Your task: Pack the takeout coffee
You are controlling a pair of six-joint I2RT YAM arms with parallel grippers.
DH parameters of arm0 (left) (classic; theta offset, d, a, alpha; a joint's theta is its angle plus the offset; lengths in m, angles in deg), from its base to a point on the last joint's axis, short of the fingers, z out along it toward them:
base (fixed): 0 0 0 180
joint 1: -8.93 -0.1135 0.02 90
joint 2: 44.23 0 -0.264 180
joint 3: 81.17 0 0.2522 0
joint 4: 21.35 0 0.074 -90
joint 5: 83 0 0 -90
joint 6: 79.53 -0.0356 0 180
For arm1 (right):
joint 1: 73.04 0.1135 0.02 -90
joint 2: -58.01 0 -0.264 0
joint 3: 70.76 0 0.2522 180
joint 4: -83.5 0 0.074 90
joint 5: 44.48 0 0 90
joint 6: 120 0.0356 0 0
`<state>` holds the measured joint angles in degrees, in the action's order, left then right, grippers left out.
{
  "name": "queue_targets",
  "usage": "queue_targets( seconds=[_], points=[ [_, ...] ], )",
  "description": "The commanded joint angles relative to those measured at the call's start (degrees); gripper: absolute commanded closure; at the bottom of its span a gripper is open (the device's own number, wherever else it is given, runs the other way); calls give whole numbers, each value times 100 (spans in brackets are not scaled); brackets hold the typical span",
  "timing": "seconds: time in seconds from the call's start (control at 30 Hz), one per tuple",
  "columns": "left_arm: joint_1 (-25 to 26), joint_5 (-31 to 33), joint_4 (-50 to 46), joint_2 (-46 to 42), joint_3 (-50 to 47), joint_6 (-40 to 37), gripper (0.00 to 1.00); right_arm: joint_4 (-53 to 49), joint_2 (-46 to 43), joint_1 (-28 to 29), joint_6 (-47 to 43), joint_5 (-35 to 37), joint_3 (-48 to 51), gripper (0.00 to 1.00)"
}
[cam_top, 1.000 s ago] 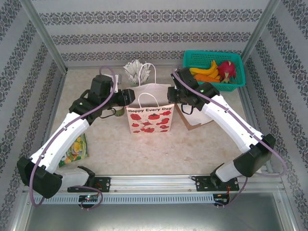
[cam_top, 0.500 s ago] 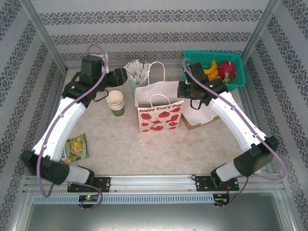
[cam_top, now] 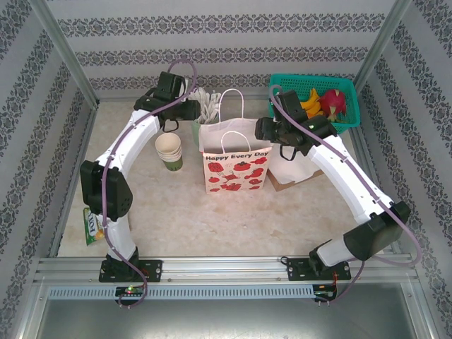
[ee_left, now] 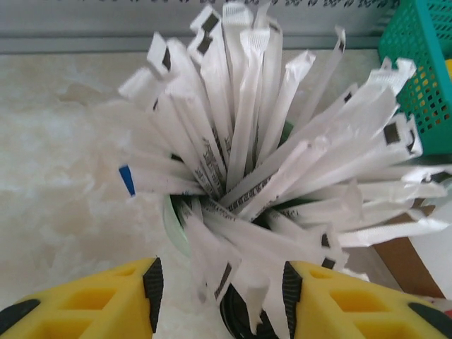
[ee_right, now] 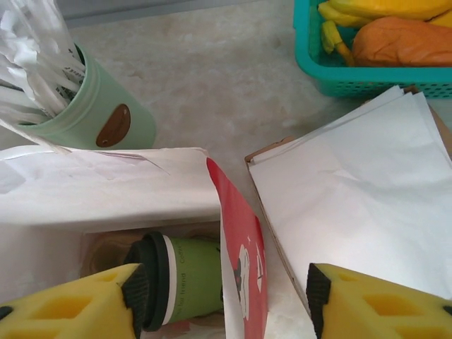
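1. Starting nearest the bases, a snack packet (cam_top: 90,226) was seen at the left edge of the table (cam_top: 176,212), partly hidden by the left arm.
2. A white bag (cam_top: 236,169) printed with red fruit was stood upright mid-table, its mouth open.
3. The coffee (ee_right: 187,279) was found inside the bag, laid on its side, with its black lid (ee_right: 152,282) on.
4. The right gripper (ee_right: 227,296) was held above the bag's right edge, its jaws spread wide and nothing gripped.
5. A stack of cups (cam_top: 169,150) was placed left of the bag, apart from it.
6. White sheets (ee_right: 353,183) were laid on a brown board just right of the bag.
7. The left gripper (ee_left: 222,293) was poised over the cup of sticks (ee_left: 247,141) just behind the bag. Its jaws were parted, a few sticks lay loosely between them, and none was seen clamped.
8. A teal basket (cam_top: 296,88) of fruit was set at the far right.
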<state>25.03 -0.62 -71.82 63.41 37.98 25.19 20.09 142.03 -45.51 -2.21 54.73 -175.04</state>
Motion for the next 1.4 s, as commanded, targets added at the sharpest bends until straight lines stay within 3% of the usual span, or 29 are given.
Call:
queue_targets(
  seconds=[0.0, 0.13, 0.17, 0.2, 0.37, 0.6, 0.7, 1.0, 1.17, 1.3, 1.37],
  points=[
    [-123, -311, 183, -50, 246, -109, 47, 137, -290, 126, -140, 408, 93, 30],
    [-195, -395, 155, 102, 362, 4, 50, 221, -382, 204, -287, 632, 136, 21],
    [-205, -406, 60, 169, 447, 4, 51, 232, -389, 217, -328, 666, 135, 16],
    [-204, -406, -19, 227, 540, -3, 54, 249, -401, 242, -381, 705, 131, 2],
    [-207, -393, -150, 350, 681, 4, 69, 302, -461, 365, -574, 1086, 173, 2],
    [-209, -329, -348, 441, 772, 9, 64, 408, -555, 394, -628, 1175, 307, 2],
    [-210, -322, -456, 495, 831, -5, 70, 403, -568, 401, -655, 1192, 316, 2],
    [-205, -241, -537, 497, 827, -13, 73, 429, -633, 437, -666, 1257, 368, 2],
    [-209, -256, -517, 492, 839, -28, 83, 456, -669, 445, -668, 1259, 417, 2],
    [-211, -221, -615, 445, 937, -49, 100, 474, -702, 468, -667, 1327, 452, 2],
    [-210, -143, -662, 287, 934, -32, 100, 536, -765, 465, -683, 1280, 496, 2]
  ],
)
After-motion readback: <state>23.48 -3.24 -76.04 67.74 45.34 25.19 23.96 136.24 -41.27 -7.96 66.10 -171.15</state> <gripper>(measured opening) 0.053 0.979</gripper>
